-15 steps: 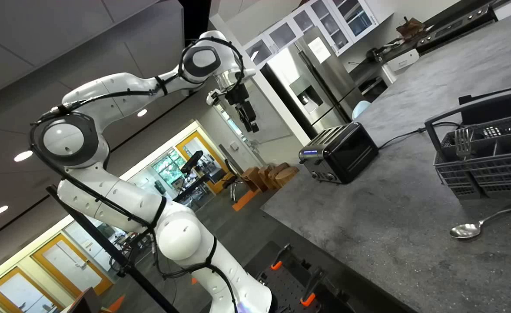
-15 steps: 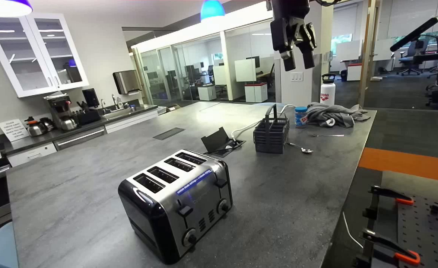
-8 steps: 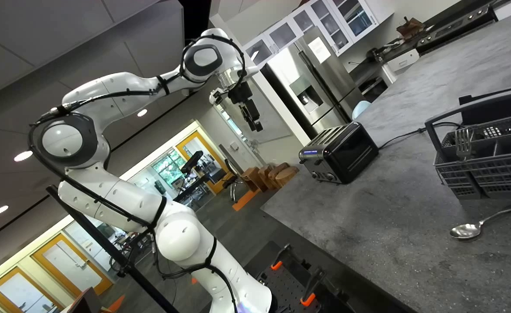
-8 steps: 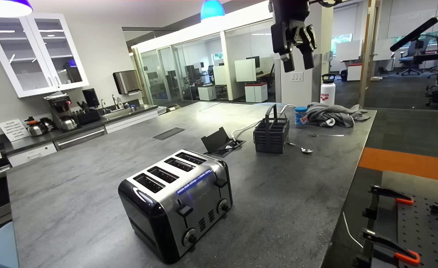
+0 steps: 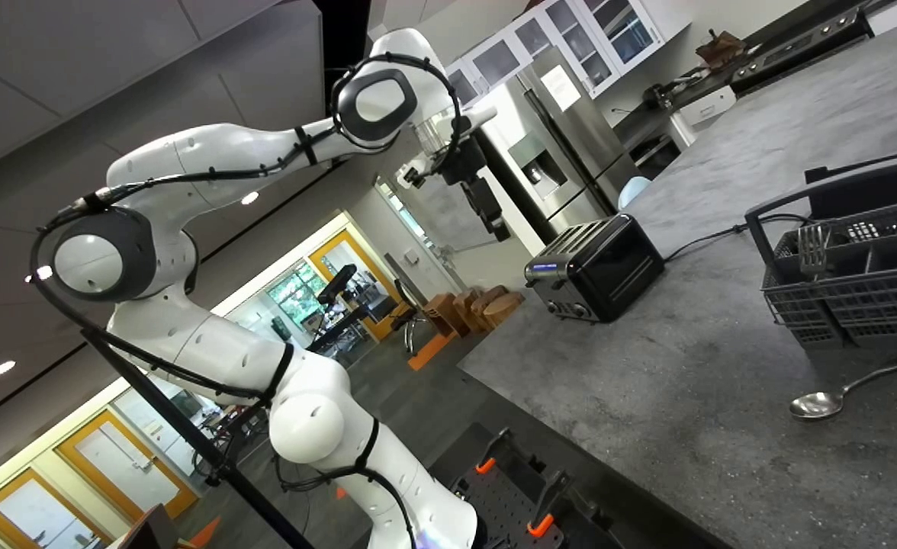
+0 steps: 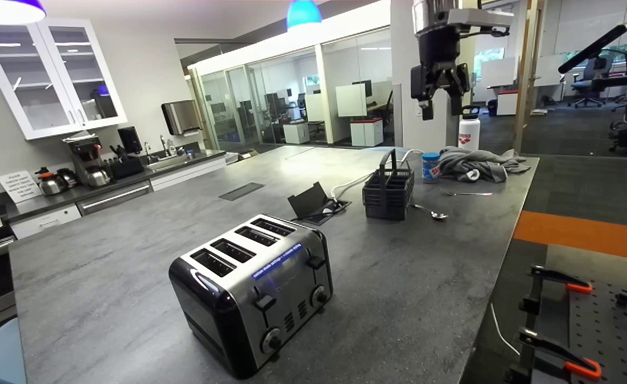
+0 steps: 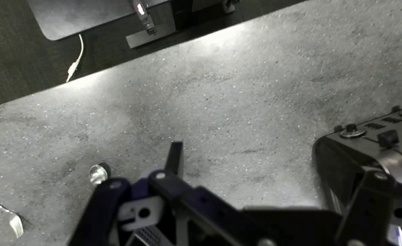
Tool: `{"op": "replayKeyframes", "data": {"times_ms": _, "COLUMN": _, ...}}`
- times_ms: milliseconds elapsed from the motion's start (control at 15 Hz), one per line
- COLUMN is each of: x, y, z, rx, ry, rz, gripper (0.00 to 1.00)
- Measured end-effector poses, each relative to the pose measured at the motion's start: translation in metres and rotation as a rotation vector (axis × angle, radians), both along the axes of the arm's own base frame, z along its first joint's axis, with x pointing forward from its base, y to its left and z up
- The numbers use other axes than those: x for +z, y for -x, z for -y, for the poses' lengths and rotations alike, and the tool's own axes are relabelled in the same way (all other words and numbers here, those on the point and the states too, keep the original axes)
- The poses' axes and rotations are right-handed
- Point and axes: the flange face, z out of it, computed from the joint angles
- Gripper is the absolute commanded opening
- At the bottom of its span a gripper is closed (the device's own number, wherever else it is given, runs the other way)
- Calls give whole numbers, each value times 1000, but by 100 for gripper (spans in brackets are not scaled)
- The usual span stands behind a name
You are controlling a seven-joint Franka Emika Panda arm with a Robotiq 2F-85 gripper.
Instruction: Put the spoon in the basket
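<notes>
- One countertop (image 6: 399, 298), mottled grey, broad, shown in both exterior views and the wrist view.
- Room, kitchen side: white wall cabinets (image 6: 52, 77) with glass doors, coffee maker (image 6: 82, 154), sink (image 6: 170, 162); steel refrigerator (image 5: 597, 145) in an exterior view.
- Room, office side: glass partitions (image 6: 281, 74); dark carpet (image 6: 585, 186) with one orange section (image 6: 585, 234).
- One basket (image 5: 868, 309), dark grey, thin-barred, rectangular, upright on the countertop; divided into compartments, carrying handle arched over the top.
- Contents, as seen in an exterior view: one fork (image 5: 813, 263), tines up, in an end compartment.
- One spoon (image 5: 818, 405), silver, lying on the countertop outside the basket and just beside it; bowl away from the basket, handle end toward it. Wrist view gives the bowl only, the remainder hidden behind the gripper (image 6: 442, 109).
- One second fork (image 6: 468, 193), flat on the countertop near the spoon.
- One toaster (image 6: 292, 288), four slots, black and steel, well apart from basket and spoon.
- One hatch (image 6: 309, 200), black, flap raised, near the basket.
- One jar (image 6: 430, 168), blue lid; one grey cloth (image 6: 476, 165), heaped, beside it; one white bottle (image 6: 469, 133), black cap, behind the cloth.
- Gripper: black, on a white arm (image 5: 227, 354), raised well above the countertop; fingers wide apart, nothing held.
</notes>
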Motion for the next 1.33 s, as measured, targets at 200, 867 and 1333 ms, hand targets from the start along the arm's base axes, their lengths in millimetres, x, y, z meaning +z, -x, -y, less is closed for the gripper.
{"op": "replayKeyframes", "data": {"times_ms": 200, "x": -33, "y": 10, "z": 55, "rx": -30, "ry": 20, "rz": 65, "gripper": 100}}
{"op": "replayKeyframes", "data": {"times_ms": 867, "x": -139, "y": 46, "z": 172, "rx": -181, "ry": 53, "rz": 95, "gripper": 100}}
{"op": "replayKeyframes", "data": {"times_ms": 1333, "x": -137, "y": 43, "z": 170, "rx": -169, "ry": 66, "rz": 104, "gripper": 100}}
